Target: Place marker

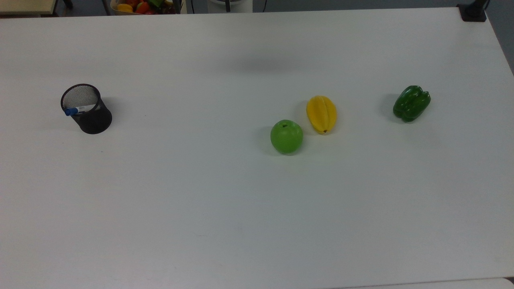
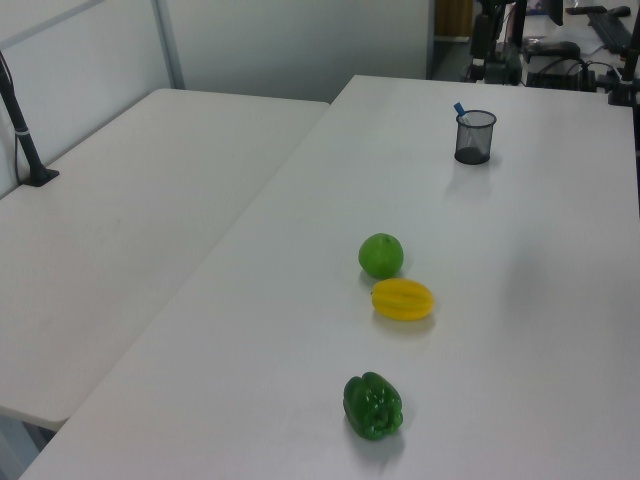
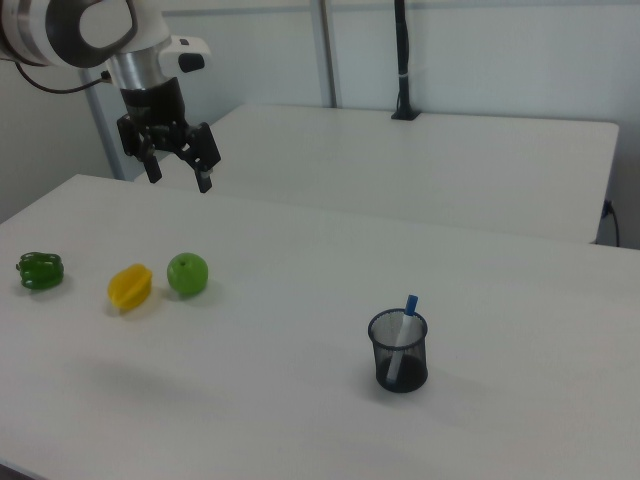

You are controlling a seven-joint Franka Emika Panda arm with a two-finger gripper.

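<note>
The marker [image 1: 78,109] [image 3: 405,325] [image 2: 459,108] is a white pen with a blue cap. It stands tilted inside a black mesh cup [image 1: 89,112] [image 3: 399,352] [image 2: 475,137], its blue cap poking over the rim. My gripper [image 3: 180,170] hangs high in the right view's upper left, well above the table and far from the cup. Its fingers are spread apart with nothing between them.
A green apple [image 1: 286,136] [image 3: 187,273], a yellow ribbed fruit [image 1: 321,114] [image 3: 130,286] and a green bell pepper [image 1: 411,103] [image 3: 40,270] lie in a row on the white table [image 1: 225,208]. A bin of toy fruit [image 1: 144,5] sits beyond the far edge. A second table [image 2: 120,220] adjoins.
</note>
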